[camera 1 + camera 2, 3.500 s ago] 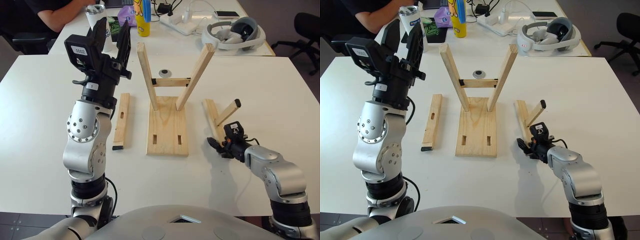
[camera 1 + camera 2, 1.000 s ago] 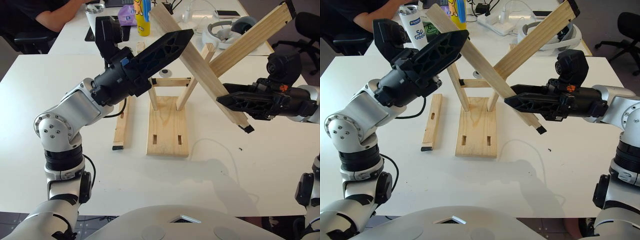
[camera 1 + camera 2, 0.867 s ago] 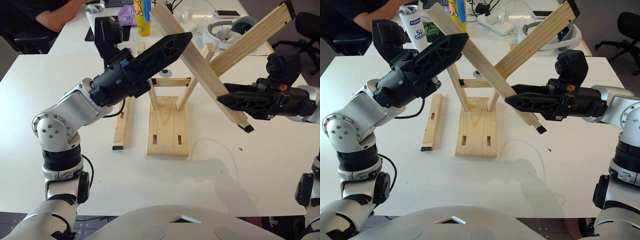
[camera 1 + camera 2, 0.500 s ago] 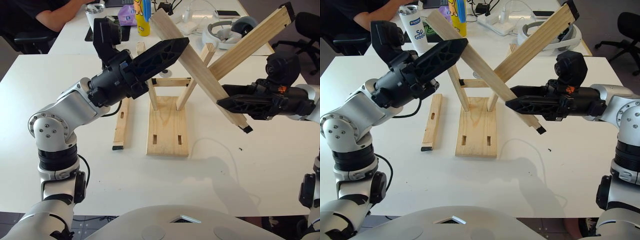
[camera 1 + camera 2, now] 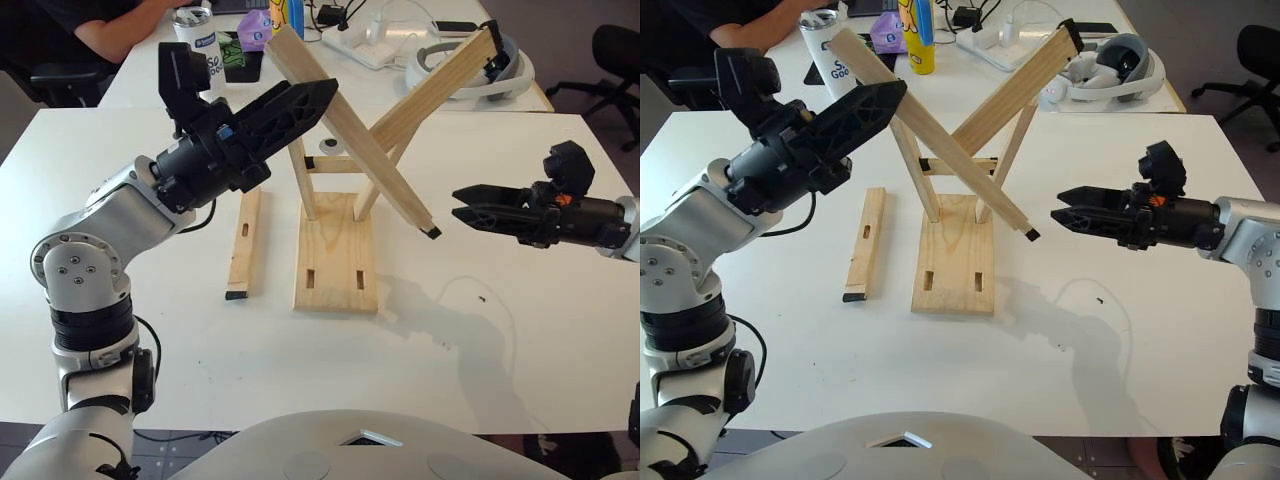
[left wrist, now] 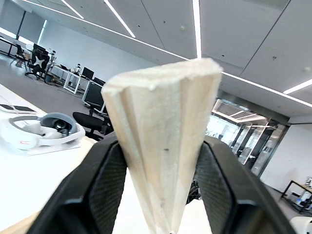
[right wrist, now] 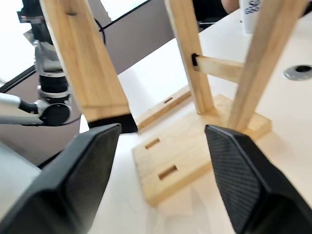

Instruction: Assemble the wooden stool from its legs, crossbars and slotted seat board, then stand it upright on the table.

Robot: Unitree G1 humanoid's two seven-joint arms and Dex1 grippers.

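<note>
My left gripper (image 5: 315,100) is shut on a loose leg with a crossbar joined to its middle, held in the air over the seat board. In the left wrist view the leg's wood (image 6: 161,146) sits clamped between the fingers. The slotted seat board (image 5: 335,265) lies flat on the table, with a leg pair (image 5: 303,185) and its crossbar (image 5: 345,163) standing in its far slots. My right gripper (image 5: 458,195) hangs open just right of the held leg's black-capped tip (image 5: 430,232), apart from it. The right wrist view shows that tip (image 7: 105,119) and two free slots (image 7: 161,158).
A loose slotted wooden bar (image 5: 243,240) lies on the table left of the seat board. A cable grommet (image 5: 330,147) sits behind the stool parts. The back table holds a cup (image 5: 195,35), a bottle, a power strip and a headset (image 5: 460,65).
My right gripper has let go of the leg, opened and drawn back to the right and lower. The left gripper has swung the leg leftward and holds it alone.
</note>
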